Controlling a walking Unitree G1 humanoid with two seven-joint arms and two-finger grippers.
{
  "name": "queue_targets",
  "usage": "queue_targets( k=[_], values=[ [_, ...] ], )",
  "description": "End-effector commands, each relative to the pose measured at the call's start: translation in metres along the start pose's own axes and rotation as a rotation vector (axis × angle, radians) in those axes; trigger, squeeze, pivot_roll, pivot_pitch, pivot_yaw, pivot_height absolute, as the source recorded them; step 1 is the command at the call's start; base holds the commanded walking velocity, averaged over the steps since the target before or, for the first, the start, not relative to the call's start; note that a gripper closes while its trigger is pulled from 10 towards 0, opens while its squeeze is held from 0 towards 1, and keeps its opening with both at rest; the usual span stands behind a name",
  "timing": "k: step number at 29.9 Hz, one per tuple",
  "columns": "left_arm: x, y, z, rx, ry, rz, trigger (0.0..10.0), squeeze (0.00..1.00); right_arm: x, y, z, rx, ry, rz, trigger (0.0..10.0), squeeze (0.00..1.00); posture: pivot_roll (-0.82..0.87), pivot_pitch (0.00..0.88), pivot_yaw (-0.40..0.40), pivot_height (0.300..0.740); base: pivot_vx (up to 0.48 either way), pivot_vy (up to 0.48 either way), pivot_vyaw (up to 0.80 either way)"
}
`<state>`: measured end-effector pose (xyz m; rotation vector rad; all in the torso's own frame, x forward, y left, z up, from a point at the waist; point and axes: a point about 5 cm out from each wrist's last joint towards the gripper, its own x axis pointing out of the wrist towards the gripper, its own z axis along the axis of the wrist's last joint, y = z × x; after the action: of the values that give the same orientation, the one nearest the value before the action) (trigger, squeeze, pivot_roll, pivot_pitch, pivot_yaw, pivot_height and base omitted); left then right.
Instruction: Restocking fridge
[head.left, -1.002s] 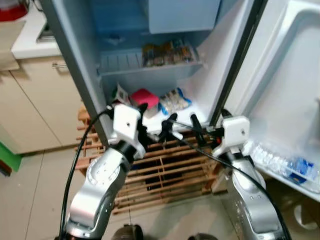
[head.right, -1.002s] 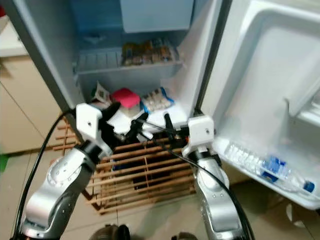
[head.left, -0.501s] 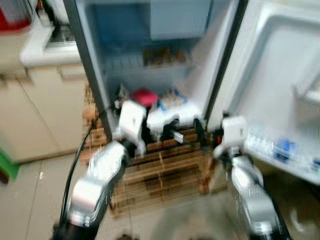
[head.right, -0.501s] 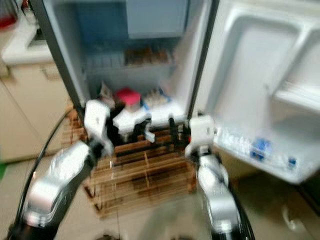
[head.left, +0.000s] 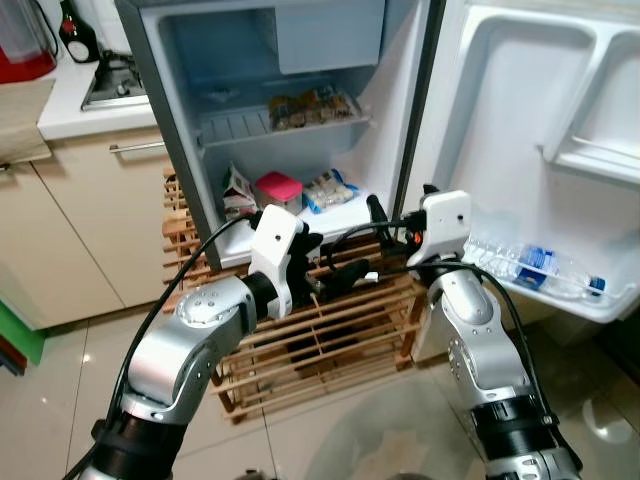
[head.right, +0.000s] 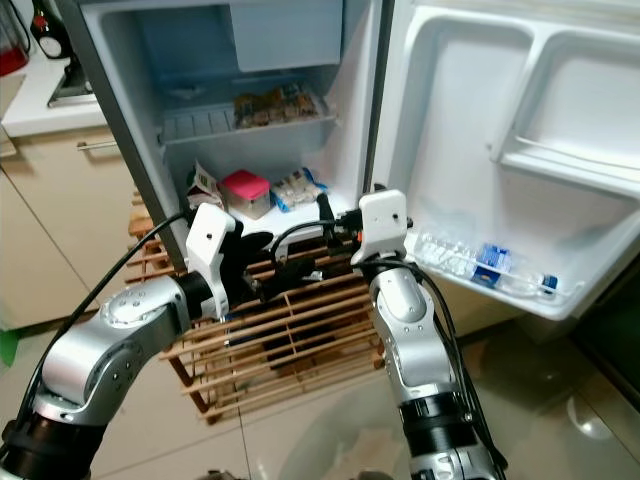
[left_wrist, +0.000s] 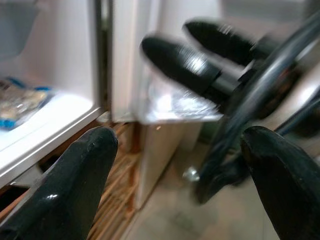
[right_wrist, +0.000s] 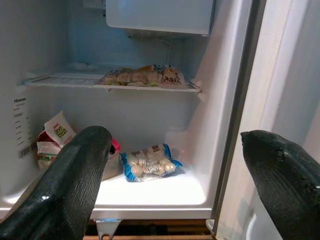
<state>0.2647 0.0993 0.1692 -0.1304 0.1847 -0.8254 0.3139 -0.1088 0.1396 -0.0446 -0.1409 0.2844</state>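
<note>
- The fridge (head.left: 300, 120) stands open; a pink box (head.left: 279, 188) and a snack bag (head.left: 327, 190) lie on its bottom floor, and a bottle (head.left: 540, 270) lies in the door bin.
- The left gripper (head.left: 345, 275) and right gripper (right_wrist: 175, 165) hover before it, fingers spread and seemingly empty.
- Best fetch stock first, steering clear of the wooden rack (head.left: 330, 330).

You get bright, even room light in both eye views, sharp across the frame. The fridge (head.left: 300, 110) interior glows pale blue-white, its open door (head.left: 530, 130) nearly washed out. Soft glare sits on the floor tiles (head.left: 380, 440) at the lower edge. Your left wrist view is blurred; the right wrist view is crisp, only the near fingers (right_wrist: 70, 175) soft.
</note>
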Motion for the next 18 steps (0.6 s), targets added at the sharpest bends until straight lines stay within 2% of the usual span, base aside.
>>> queue_targets(
  k=[1, 3, 4, 6, 11, 13, 14, 17, 18],
  values=[
    [-0.013, 0.000, 0.013, 0.000, -0.052, 0.014, 10.0, 0.00, 0.002, -0.001, 0.003, -0.009, -0.010, 0.009, 10.0, 0.00, -0.06, 0.011, 0.027, 0.740, 0.000, 0.000, 0.00],
    [-0.028, -0.004, 0.017, -0.027, -0.080, -0.005, 10.0, 0.00, -0.002, -0.004, -0.002, -0.009, 0.009, 0.002, 10.0, 0.00, -0.05, 0.015, 0.023, 0.740, 0.000, 0.000, 0.00],
    [-0.028, -0.004, 0.017, -0.027, -0.080, -0.005, 10.0, 0.00, -0.002, -0.004, -0.002, -0.009, 0.009, 0.002, 10.0, 0.00, -0.05, 0.015, 0.023, 0.740, 0.000, 0.000, 0.00],
    [-0.048, -0.012, 0.023, -0.060, -0.110, -0.061, 10.0, 0.00, -0.013, -0.009, -0.017, -0.008, 0.066, 0.002, 10.0, 0.00, -0.02, 0.023, -0.004, 0.740, 0.000, 0.000, 0.00],
    [-0.058, -0.014, 0.025, -0.093, -0.109, -0.091, 10.0, 0.00, -0.018, -0.010, -0.023, -0.015, 0.090, 0.010, 10.0, 0.00, -0.01, 0.025, -0.015, 0.740, 0.000, 0.000, 0.00],
    [-0.073, -0.008, 0.019, -0.061, -0.096, 0.004, 10.0, 0.00, -0.026, -0.016, -0.026, -0.016, 0.107, -0.008, 10.0, 0.00, 0.00, 0.024, -0.019, 0.740, 0.000, 0.000, 0.00],
    [-0.081, 0.001, 0.013, -0.067, -0.112, 0.144, 10.0, 0.00, -0.036, -0.023, -0.028, -0.019, 0.118, -0.034, 10.0, 0.00, 0.00, 0.026, -0.020, 0.740, 0.000, 0.000, 0.00],
    [-0.082, 0.015, 0.004, -0.077, -0.146, 0.348, 10.0, 0.00, -0.048, -0.030, -0.031, -0.023, 0.132, -0.076, 10.0, 0.00, 0.00, 0.026, -0.020, 0.740, 0.000, 0.000, 0.00],
    [-0.082, 0.028, -0.002, -0.026, -0.144, 0.508, 10.0, 0.00, -0.053, -0.033, -0.034, -0.024, 0.143, -0.096, 10.0, 0.00, -0.02, 0.024, -0.017, 0.740, 0.000, 0.000, 0.00]
  ],
)
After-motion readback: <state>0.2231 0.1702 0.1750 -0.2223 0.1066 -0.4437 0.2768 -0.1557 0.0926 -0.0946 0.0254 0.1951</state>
